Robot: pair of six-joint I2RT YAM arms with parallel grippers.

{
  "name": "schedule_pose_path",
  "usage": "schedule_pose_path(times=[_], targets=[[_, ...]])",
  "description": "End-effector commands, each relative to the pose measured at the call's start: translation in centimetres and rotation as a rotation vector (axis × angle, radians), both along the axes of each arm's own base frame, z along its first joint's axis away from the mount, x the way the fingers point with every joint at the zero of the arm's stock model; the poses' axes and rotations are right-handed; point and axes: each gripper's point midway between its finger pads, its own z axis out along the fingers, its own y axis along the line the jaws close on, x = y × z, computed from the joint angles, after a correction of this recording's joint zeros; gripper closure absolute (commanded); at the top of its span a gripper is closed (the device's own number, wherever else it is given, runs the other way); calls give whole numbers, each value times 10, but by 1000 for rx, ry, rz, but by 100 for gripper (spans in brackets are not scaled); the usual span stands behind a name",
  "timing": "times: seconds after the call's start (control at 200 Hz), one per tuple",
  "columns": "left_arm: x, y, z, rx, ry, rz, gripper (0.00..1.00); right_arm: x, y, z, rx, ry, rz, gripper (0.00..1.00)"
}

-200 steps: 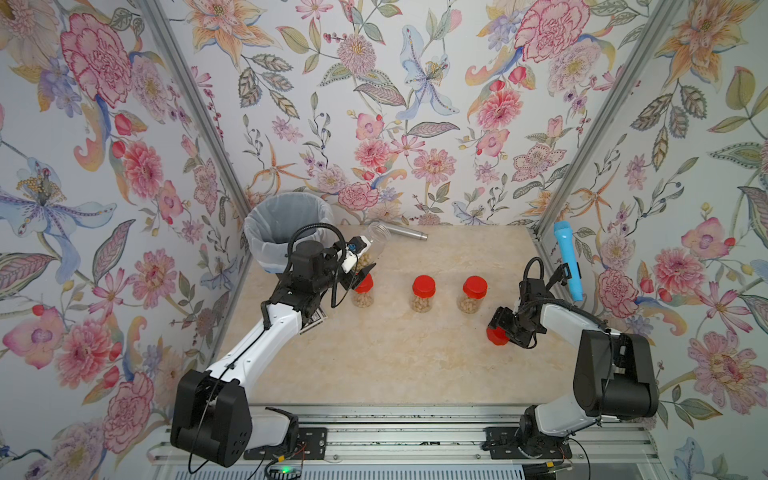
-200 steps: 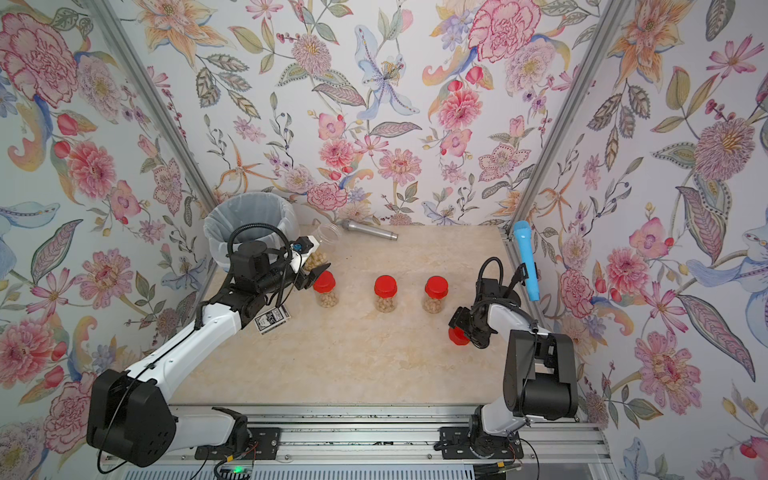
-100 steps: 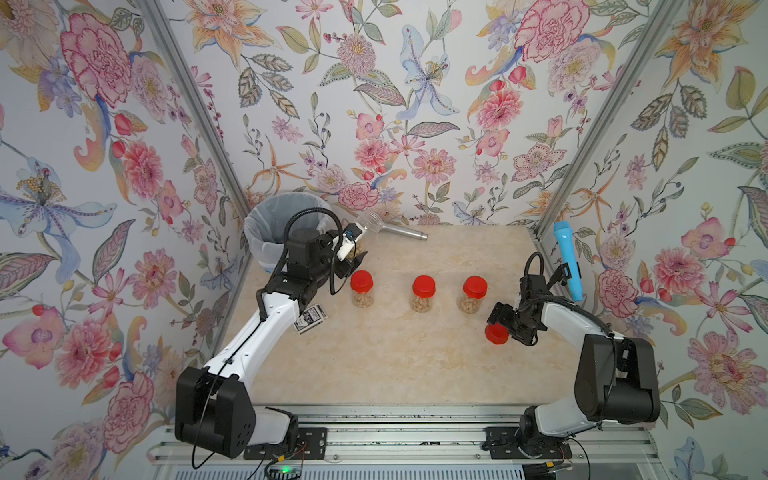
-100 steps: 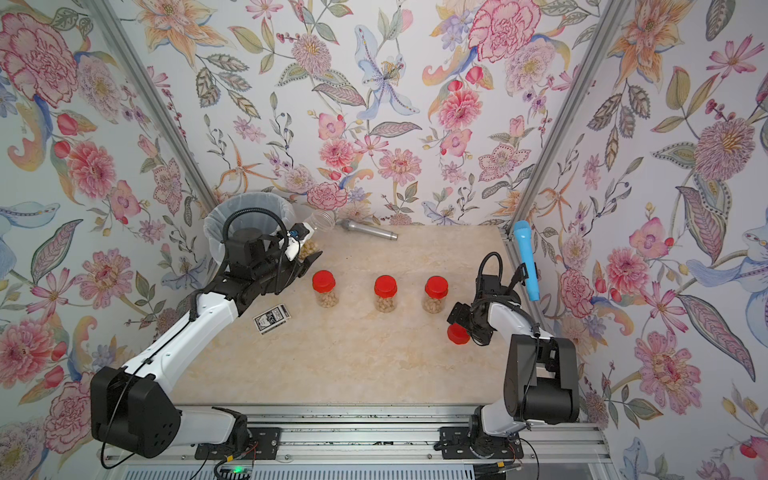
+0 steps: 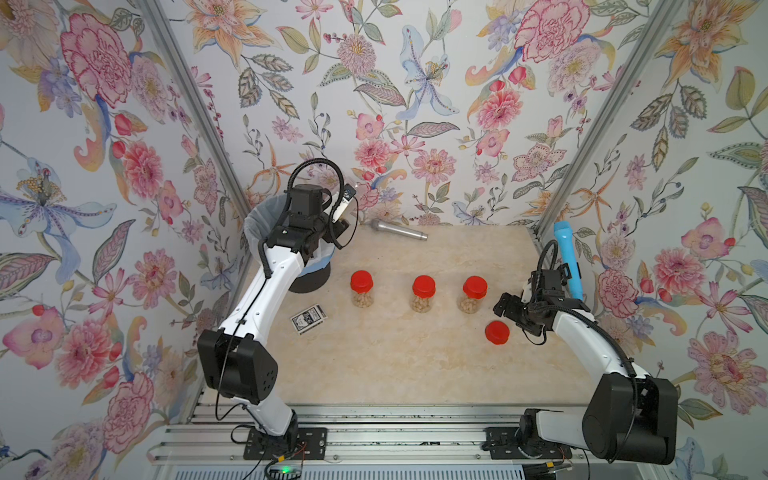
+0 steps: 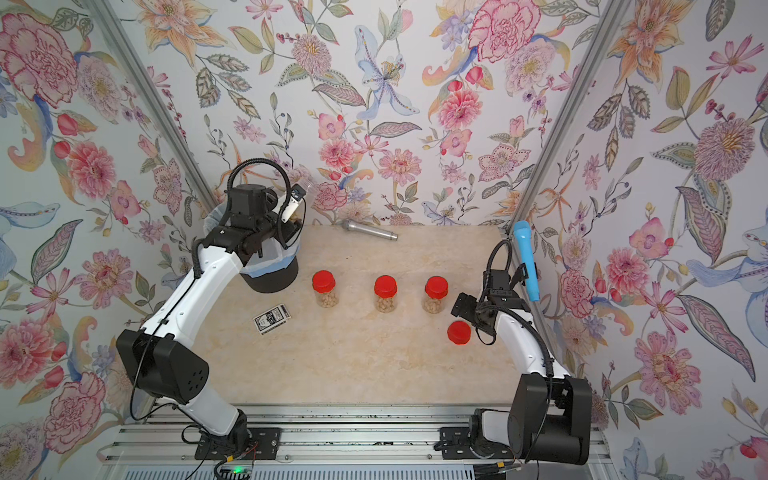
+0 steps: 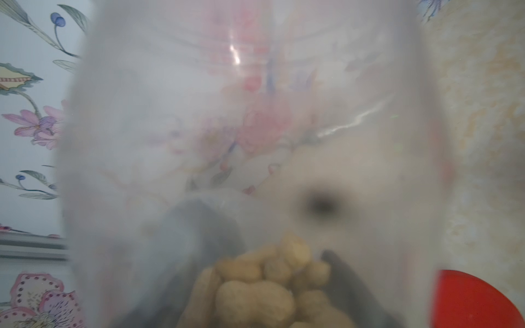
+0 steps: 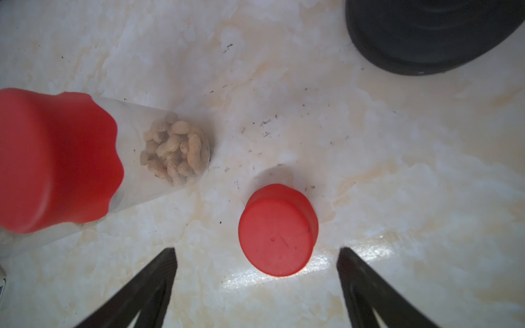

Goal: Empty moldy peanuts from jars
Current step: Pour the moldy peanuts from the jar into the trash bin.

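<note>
Top views both show me the left gripper (image 5: 347, 210) clamping an open jar (image 6: 305, 195) by the bin (image 5: 253, 226), upper left, with three capped jars (image 5: 423, 293) waiting mid-frame; left wrist, peanuts (image 7: 255, 289) unpoured inside it, bottom centre; right wrist, right gripper (image 8: 256, 250) wide and empty, loose lid (image 8: 277, 233) lower centre.

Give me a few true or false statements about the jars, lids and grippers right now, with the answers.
1. Three lidded jars stand in a row on the table. True.
2. The right gripper clamps the loose lid. False: its fingers stand spread, and the lid lies on the table.
3. The left gripper holds a lidless jar with peanuts in it. True.
4. The silver microphone lies in the bin. False: it lies on the table by the back wall.
</note>
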Motion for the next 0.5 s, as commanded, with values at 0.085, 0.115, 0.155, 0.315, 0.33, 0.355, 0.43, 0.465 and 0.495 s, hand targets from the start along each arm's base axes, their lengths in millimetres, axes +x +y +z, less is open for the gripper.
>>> schedule_pose_path(times=[0.085,0.115,0.155,0.315,0.33,0.355,0.43,0.465,0.495], targets=[[-6,74,9,191,80,222,73,9,-6,17,-76,-64,43,8],[-7,81,13,197,75,241,73,10,-6,18,-80,-70,45,8],[-9,89,17,216,71,261,72,11,-6,18,-81,-76,48,8],[-15,130,22,347,93,381,72,21,-4,20,-75,-107,61,9],[-15,133,22,361,97,392,72,22,-4,20,-74,-110,62,8],[-15,139,22,385,101,413,72,23,-4,19,-74,-113,63,8],[-16,153,21,459,118,460,72,27,-4,18,-73,-119,63,8],[-17,159,22,489,125,478,72,29,-3,16,-71,-121,63,8],[-18,164,23,510,124,494,72,31,-3,16,-70,-124,63,9]])
